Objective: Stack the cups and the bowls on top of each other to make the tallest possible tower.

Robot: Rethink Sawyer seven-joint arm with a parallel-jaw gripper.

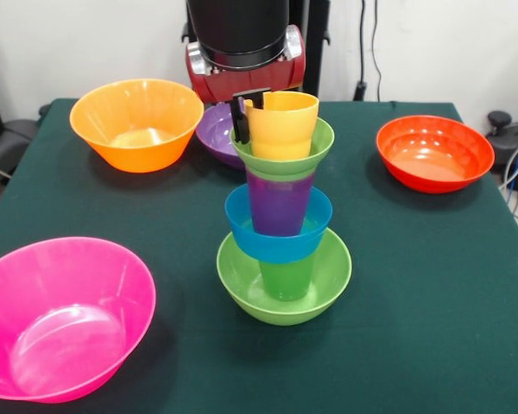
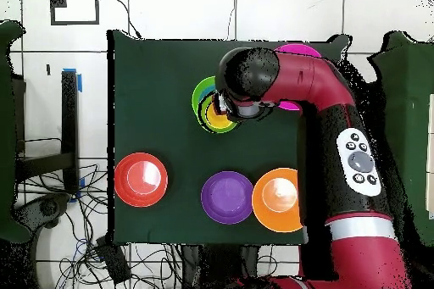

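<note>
Yellow-orange cup (image 1: 282, 125) is sitting upright in the small green bowl (image 1: 282, 153) at the very top of the tower (image 1: 281, 224), and the gripper (image 1: 247, 117) is right on it. One dark finger shows against the cup's side nearest the orange bowl; the other looks like it's inside or behind the cup, so I'd call it clamped on the rim, though I can't see both fingers properly.

Stack from the desk (image 1: 432, 285) up: lime-green bowl (image 1: 284, 278), green cup (image 1: 287, 278), blue bowl (image 1: 278, 226), purple cup (image 1: 279, 203), small green bowl, then the yellow cup. Long axis is straight vertical, and the gripper comes in from directly above, arm dropping down from the far edge.

So the whole thing turns on letting go and going straight up. Any sideways drag and my guess is that column tips, since it's tall and narrow.

Room-wise it's fine. Tower stands around the middle of the desk. Purple bowl (image 1: 217, 131) is behind it toward the far edge, orange bowl (image 1: 136, 123) by a far corner, red-orange bowl (image 1: 434, 152) by the other far corner, pink bowl (image 1: 60, 319) at a near corner. All well apart from the tower.
</note>
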